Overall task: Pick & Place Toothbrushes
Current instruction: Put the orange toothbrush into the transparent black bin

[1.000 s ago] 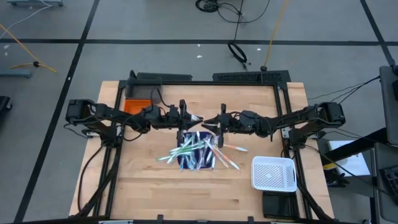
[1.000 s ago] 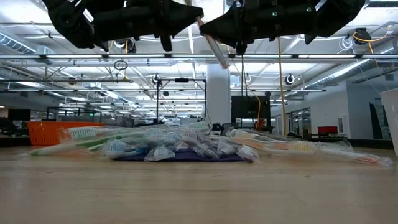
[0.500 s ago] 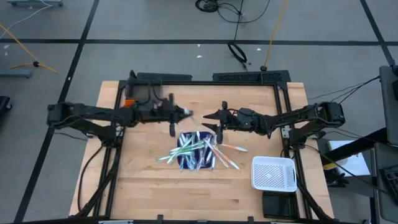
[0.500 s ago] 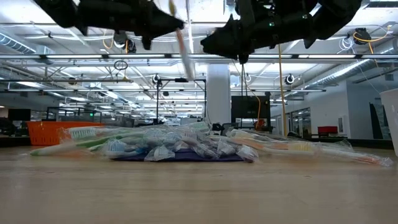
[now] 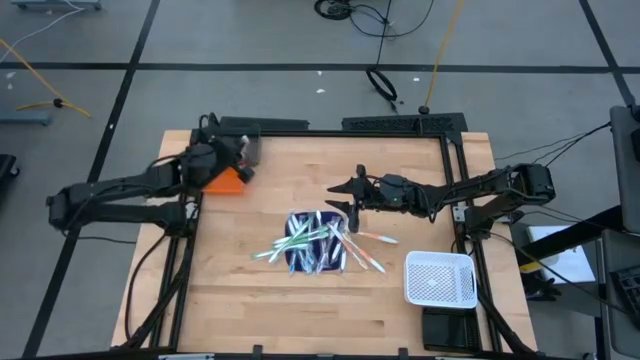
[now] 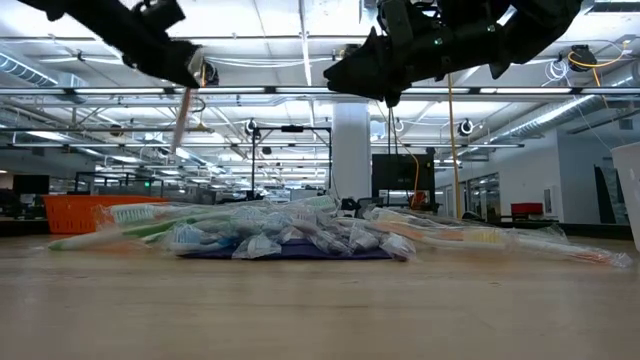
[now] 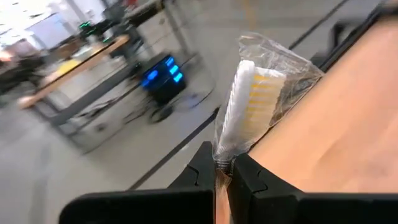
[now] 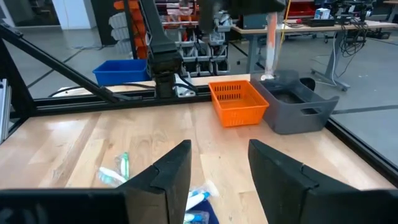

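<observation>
1. Left arm stretches in from the counter's [image 5: 400,300] left side toward the far-left corner. Its left claw [image 5: 243,150] is raised over the orange basket [image 5: 222,178] and the grey bin [image 8: 293,107] beside it.
2. Left claw is clamped on one wrapped toothbrush [image 7: 249,106]. In the left wrist view the white head with yellow bristles in clear film stands just past the closed fingertips [image 7: 200,167]; in the low view the brush hangs nearly upright below the claw.
3. Right arm reaches in from the right edge toward the counter's middle. The right claw [image 5: 351,190] hovers just behind the pile, fingers [image 8: 168,171] spread apart, nothing between them.
4. Remaining toothbrushes [image 5: 318,243] lie heaped at the counter's centre on a dark blue mat [image 5: 300,260], green, white and pink handles sticking out past the mat's edges.
5. White basket [image 5: 440,278] sits near the front-right corner, apart from the pile.
6. Hard to make out: the held brush's handle colour; the low view cuts both arms off at the picture's top; the mat is mostly covered by the pile.
</observation>
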Controlling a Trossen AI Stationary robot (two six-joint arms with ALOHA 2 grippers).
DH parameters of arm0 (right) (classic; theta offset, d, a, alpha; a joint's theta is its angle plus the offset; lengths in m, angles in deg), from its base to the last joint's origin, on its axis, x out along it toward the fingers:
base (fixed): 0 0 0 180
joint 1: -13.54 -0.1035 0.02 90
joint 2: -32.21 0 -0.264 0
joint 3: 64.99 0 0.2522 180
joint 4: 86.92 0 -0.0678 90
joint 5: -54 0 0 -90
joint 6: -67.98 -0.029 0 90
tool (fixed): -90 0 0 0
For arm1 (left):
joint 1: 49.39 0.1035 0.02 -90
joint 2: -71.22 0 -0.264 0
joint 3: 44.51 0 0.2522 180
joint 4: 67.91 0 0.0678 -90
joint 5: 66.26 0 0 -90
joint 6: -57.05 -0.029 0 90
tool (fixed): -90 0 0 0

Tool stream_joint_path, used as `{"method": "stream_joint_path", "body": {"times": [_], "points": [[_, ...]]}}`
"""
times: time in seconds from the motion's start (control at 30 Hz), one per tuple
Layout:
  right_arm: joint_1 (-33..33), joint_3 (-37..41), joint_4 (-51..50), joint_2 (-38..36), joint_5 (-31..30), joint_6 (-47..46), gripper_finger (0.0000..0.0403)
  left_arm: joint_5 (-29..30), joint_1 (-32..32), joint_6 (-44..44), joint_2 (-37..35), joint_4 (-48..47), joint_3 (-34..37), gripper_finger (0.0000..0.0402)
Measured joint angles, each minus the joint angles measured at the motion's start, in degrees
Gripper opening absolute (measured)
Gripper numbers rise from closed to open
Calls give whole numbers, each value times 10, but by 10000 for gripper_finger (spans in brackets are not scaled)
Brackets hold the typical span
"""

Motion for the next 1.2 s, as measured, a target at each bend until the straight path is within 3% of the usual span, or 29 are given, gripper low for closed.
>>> {"method": "stream_joint_path", "body": {"times": [0.2, 0.63, 1.0, 1.2], "points": [[0, 0, 0, 0, 0, 0, 155, 10, 85, -31, 21, -37, 0, 3], [0, 0, 0, 0, 0, 0, 155, -41, 231, -100, 140, -39, 0, 3], [-1, 0, 0, 0, 0, 0, 155, -78, 276, -103, 187, -21, 0, 7], [-1, 0, 0, 0, 0, 1, 155, -70, 283, -97, 201, -20, 0, 46]]}}
